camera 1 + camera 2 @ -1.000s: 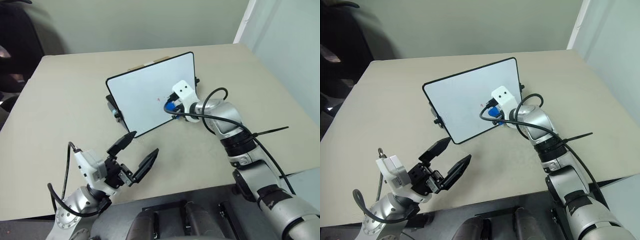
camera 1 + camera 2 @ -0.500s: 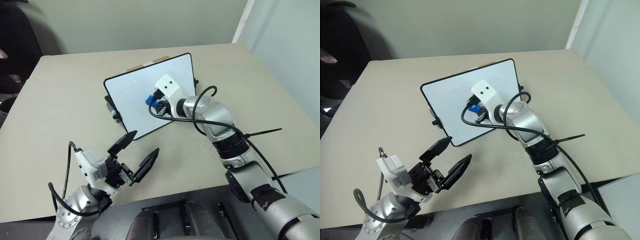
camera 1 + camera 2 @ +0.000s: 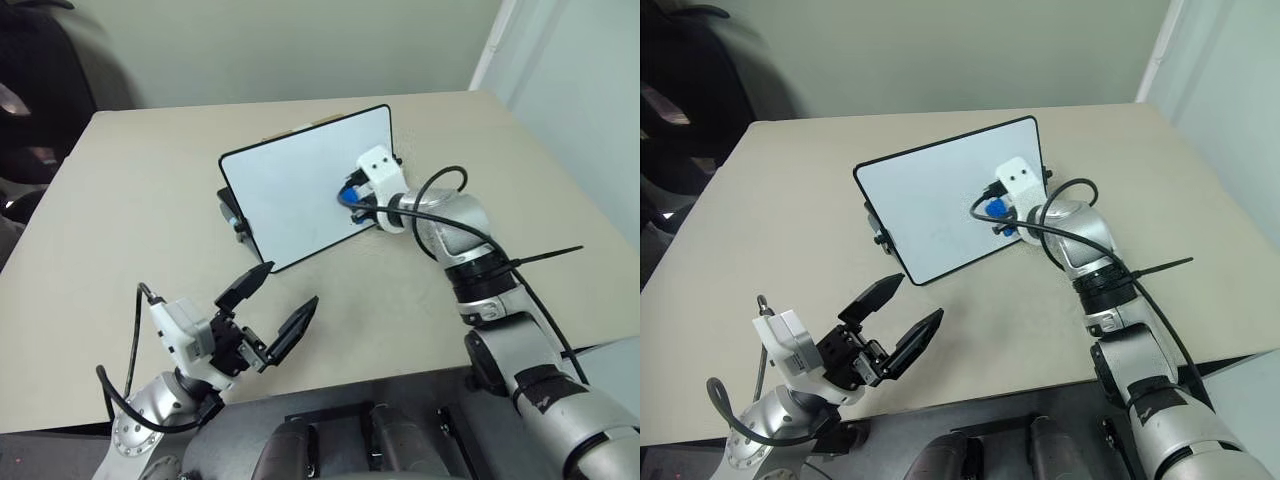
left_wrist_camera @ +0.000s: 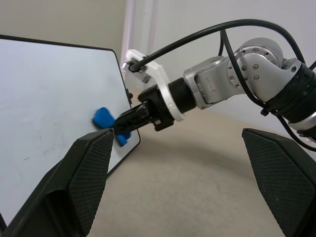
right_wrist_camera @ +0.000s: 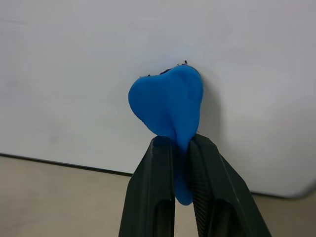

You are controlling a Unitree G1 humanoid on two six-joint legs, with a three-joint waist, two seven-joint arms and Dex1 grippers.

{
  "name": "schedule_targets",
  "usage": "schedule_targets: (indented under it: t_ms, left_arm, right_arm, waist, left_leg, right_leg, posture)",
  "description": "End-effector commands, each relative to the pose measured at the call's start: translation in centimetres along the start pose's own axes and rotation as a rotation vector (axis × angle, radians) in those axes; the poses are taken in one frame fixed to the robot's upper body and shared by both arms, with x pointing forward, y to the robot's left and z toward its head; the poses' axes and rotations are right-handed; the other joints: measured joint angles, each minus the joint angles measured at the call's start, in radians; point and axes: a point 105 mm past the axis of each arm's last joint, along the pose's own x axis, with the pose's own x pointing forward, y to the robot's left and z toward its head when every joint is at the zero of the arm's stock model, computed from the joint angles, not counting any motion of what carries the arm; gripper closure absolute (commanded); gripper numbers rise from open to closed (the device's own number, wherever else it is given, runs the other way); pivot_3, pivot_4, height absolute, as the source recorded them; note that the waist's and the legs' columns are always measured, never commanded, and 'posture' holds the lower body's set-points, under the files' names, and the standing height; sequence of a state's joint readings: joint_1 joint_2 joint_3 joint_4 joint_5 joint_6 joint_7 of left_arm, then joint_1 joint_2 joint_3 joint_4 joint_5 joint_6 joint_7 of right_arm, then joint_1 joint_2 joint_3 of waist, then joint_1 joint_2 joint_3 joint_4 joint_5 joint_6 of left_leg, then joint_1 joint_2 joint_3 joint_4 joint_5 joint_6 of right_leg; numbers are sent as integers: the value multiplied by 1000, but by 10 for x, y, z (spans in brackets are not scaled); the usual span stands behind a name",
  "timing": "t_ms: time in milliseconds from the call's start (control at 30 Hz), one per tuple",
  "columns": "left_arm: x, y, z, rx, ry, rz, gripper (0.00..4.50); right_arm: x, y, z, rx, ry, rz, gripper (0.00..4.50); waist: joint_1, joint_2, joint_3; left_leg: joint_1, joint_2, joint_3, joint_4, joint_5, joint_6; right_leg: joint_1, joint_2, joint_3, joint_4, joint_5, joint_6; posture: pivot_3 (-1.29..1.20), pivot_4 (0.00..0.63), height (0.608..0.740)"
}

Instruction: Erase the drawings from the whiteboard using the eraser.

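Note:
The whiteboard [image 3: 290, 200] stands tilted on the beige table, propped up by black clips. My right gripper [image 3: 354, 198] is shut on the blue eraser [image 3: 348, 194] and presses it against the white face near the board's right edge. The right wrist view shows the eraser [image 5: 170, 101] squashed against the board, pinched between both fingers [image 5: 158, 187]. The drawings are hidden; only faint grey traces [image 4: 47, 148] show on the white face. My left gripper [image 3: 288, 285] hovers open and empty over the table's near side, well short of the board.
The beige table [image 3: 140, 230] reaches out to the left and right of the board. A black cable [image 3: 445, 200] loops off my right wrist. Dark furniture [image 3: 30, 90] stands beyond the table's far left corner.
My right gripper swept the eraser left across the board and then back to the right edge. The small red mark seen a second ago no longer shows. The left gripper has stayed still.

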State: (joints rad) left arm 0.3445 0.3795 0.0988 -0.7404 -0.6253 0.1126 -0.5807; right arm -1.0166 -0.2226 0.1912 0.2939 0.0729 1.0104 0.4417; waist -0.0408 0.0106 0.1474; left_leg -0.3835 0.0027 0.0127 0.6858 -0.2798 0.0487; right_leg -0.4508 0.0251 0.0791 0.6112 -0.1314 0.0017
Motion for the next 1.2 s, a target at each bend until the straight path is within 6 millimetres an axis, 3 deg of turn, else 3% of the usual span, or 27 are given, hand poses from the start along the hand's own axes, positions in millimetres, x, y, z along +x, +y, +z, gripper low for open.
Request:
schedule_targets:
  t_ms: [33,267,567,800,1200]
  left_arm:
    - [3,-3,6,16,-20,-20,0]
    - [3,-2,6,13,-21,-27,0]
    - [2,-9,8,11,-20,-30,0]
    - [-2,-10,10,12,-26,-8,0]
    - [-1,-9,8,5,-27,-8,0]
  right_arm:
    - [-11,-25,3,0,-17,-96,4195]
    - [-30,-36,-6,15,-33,-100,4195]
    - [-17,-3,31,-8,-126,-9,4195]
    - [-9,24,46,-68,-153,63,4195]
    - [-19,40,78,-129,-237,101,4195]
  waist:
    - [1,0,0]
    - [6,0,0]
    - [-2,0,0]
    - [-8,0,0]
    - [-11,0,0]
  left_leg:
    - [0,0,0,0,0,0]
    - [-3,0,0,-2,-2,-1]
    - [-4,0,1,-4,-2,-1]
    - [-4,0,1,-2,-3,0]
    - [-4,0,1,-3,-1,-3]
  right_leg:
    - [0,0,0,0,0,0]
    - [-1,0,0,-1,-1,1]
    - [-4,0,0,0,-3,1]
    - [-3,0,0,0,-2,0]
    - [-5,1,0,2,-1,-2]
  posture:
    - [0,150,740]
    - [0,150,740]
    - [0,150,740]
    - [0,150,740]
    - [0,150,740]
